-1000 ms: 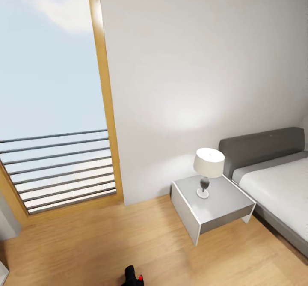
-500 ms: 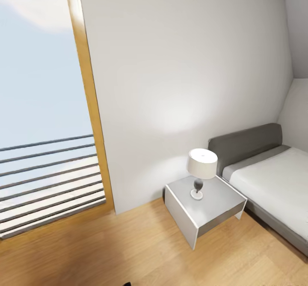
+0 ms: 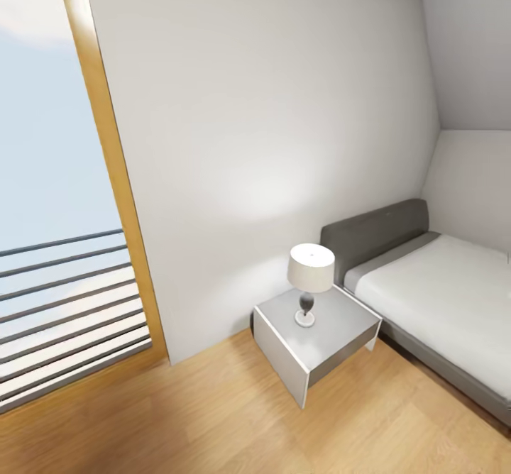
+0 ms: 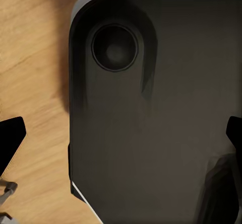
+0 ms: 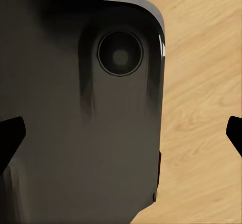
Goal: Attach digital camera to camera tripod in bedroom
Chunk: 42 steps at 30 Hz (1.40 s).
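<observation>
In the bedroom, left to right: balcony window [image 3: 50,247]; lamp [image 3: 310,282] on grey table [image 3: 333,343]; bed [image 3: 440,304]. Left claw [image 4: 121,138] and right claw [image 5: 121,138] both spread, empty (over robot's dark base). Camera and tripod unseen; bearing from either claw unknowable.

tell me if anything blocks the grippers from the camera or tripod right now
Cannot be judged: the head view takes in a bedside table with a lamp, a bed and a window. Both wrist views look down on the robot's dark base over wood floor.
</observation>
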Available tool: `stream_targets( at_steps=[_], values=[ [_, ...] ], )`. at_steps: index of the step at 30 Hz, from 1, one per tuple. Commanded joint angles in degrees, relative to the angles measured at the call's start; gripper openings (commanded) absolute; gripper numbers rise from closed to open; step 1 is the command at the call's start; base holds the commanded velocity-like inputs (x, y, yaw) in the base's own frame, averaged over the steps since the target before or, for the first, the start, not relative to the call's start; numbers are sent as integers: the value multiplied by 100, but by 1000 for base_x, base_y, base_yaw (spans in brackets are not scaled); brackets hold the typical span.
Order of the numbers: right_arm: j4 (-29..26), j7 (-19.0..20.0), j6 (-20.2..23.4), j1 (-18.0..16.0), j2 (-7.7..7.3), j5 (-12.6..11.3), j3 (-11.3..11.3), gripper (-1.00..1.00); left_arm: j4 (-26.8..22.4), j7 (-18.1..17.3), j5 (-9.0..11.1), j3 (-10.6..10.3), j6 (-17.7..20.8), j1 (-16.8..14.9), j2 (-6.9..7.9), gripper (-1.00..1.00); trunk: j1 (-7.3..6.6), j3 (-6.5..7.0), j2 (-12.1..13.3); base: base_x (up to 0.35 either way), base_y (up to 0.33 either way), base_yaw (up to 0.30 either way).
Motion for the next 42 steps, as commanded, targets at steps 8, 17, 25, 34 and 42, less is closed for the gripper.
stream_targets(
  at_steps=[8, 17, 25, 34, 42],
  values=[
    [0, 2, -16, -1, -3, -5, 1, 100, -7, 2, 31, 7, -7, -1, 9, 100, 0, -5, -2, 1, 1, -242],
    [0, 1, -9, -1, -10, -10, 1, 100, -1, 2, 31, 13, -12, -1, 13, 100, 0, -5, -2, 0, 83, -237],
    [0, 2, -10, -1, -10, -11, 1, 100, -1, 3, 31, 15, -11, -2, 11, 100, 0, -5, -2, 0, 299, -215],
    [0, 1, -8, -1, -11, -16, 1, 100, -1, 2, 31, 9, -10, -1, 8, 100, 0, -5, -2, 0, 174, -186],
    [0, 1, -10, -1, -11, -16, 1, 100, -1, 2, 31, 7, -7, 0, 13, 100, 0, -5, -2, 0, 11, -164]
  ],
)
